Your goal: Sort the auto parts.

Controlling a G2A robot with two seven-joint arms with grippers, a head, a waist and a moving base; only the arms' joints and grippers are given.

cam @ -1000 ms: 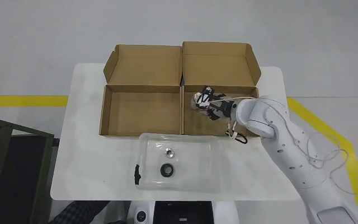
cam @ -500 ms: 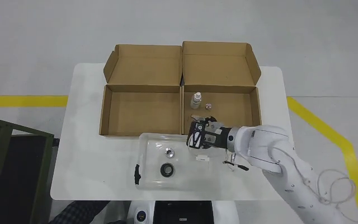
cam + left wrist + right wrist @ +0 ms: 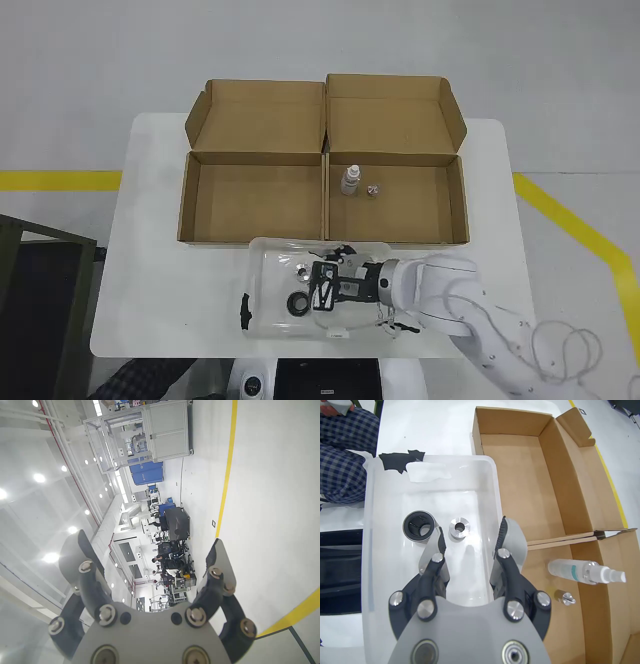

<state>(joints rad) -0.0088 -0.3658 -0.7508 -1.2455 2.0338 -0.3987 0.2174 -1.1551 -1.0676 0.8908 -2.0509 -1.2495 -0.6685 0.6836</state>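
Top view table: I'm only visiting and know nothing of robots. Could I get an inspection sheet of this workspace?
Surface: white table, carrying a bin and two boxes.
Job's things: black ring and silver bushing lie in the clear bin; spray bottle and small metal part lie in one cardboard box; second cardboard box beside it.
Clutter: black tape on the bin's rim.
Pincers: right pincer open, over the bin; left pincer open, facing the hall.
Cables: thin cable loops along the right arm.
Surroundings: yellow floor line.
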